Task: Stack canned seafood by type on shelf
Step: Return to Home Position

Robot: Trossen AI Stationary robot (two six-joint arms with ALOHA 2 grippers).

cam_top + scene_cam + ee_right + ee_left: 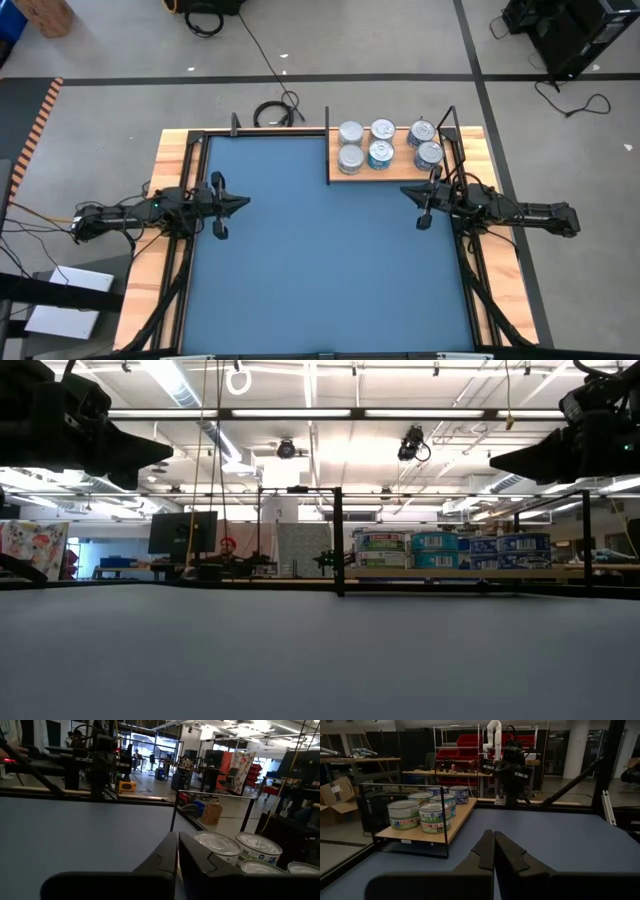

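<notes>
Blue mat (320, 265) covers most of the worktop (168, 160), and from my remote station I read the scene as follows.

1. Tins (381, 153): all of them stand on the shelf (396, 176), which lies at the mat's far right corner. From above I count six silver lids, three across and two deep. In the low view each position shows two tiers, one tin on another (labels run from greenish at the left end to blue at the right).

2. Black post (338, 540): upright at the shelf's left edge, just beside the greenish tins.

3. Right gripper (406, 190): hangs just off the shelf's near edge, close to the right-hand tins but touching none. Its jaws are pressed together with nothing between them; the right wrist view shows the two fingers (165, 857) meeting, with tin lids beyond them.

4. Left gripper (243, 203): over the mat's left side, well apart from the shelf, pointing toward the centre. Jaws likewise pressed together and empty.

5. Low view: both arms sit high above the mat.
</notes>
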